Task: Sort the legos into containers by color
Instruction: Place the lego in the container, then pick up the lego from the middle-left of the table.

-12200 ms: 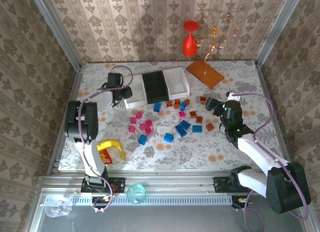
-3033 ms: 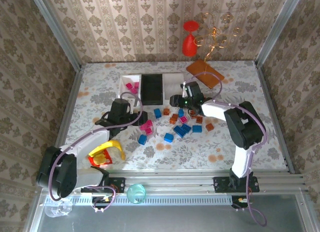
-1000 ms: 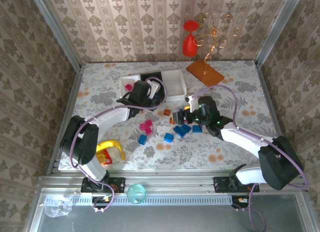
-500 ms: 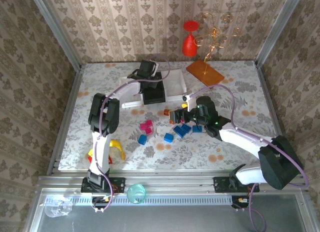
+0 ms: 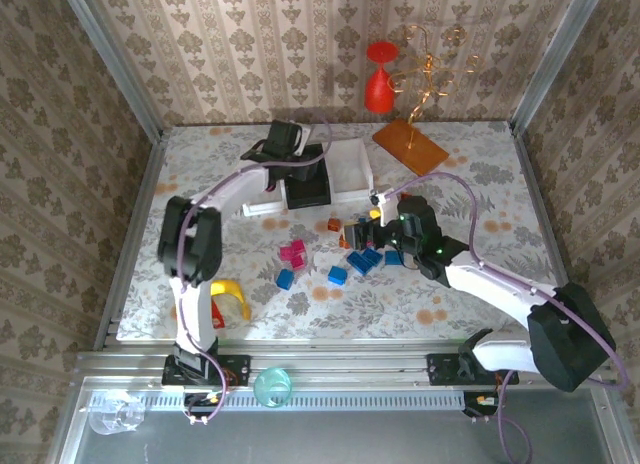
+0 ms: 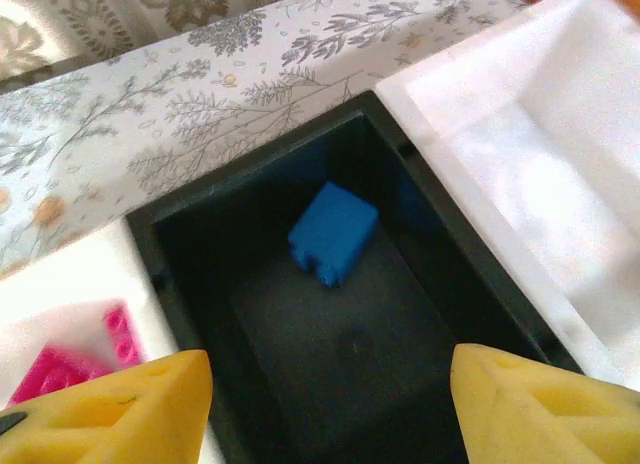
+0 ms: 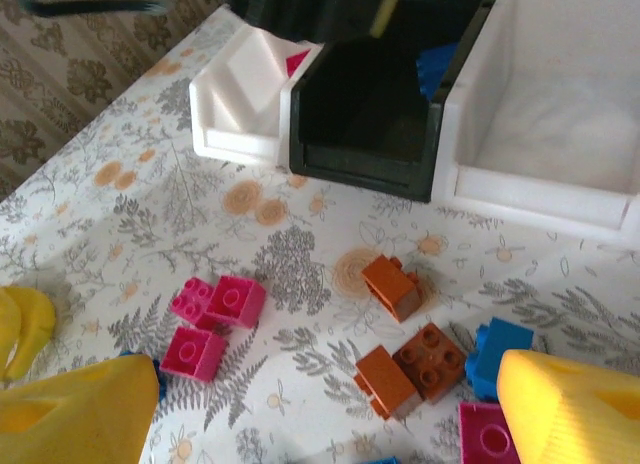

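Since the right gripper (image 5: 358,230) is closest to us, we start there. It hangs low over the loose legos on the desk (image 5: 450,314), jaws spread wide with nothing between them, and has barely shifted in the last second. From its wrist camera, the brown bricks (image 7: 392,287) lie just ahead, between the fingers. Three pink bricks (image 7: 215,319) sit off to the left, and another lies right beside the right pad.

Further back, the real change is on the left gripper (image 5: 283,142). A second ago it sat at the trays' near edge with its jaws tight. Now it hovers over the black tray (image 6: 255,159) with the jaws parted, released and holding nothing. The blue brick (image 6: 333,232) is inside the black tray, below and ahead of the fingertips and clear of both. It looks tilted, and we cannot tell whether it has settled.

We read that as one blue delivered, so black means blue. The left white tray (image 6: 60,274) already holds pink and the right white tray (image 6: 520,134) looks bare, presumably for brown. Most of the legos are still loose on the desk, so we judge the sort far from done.
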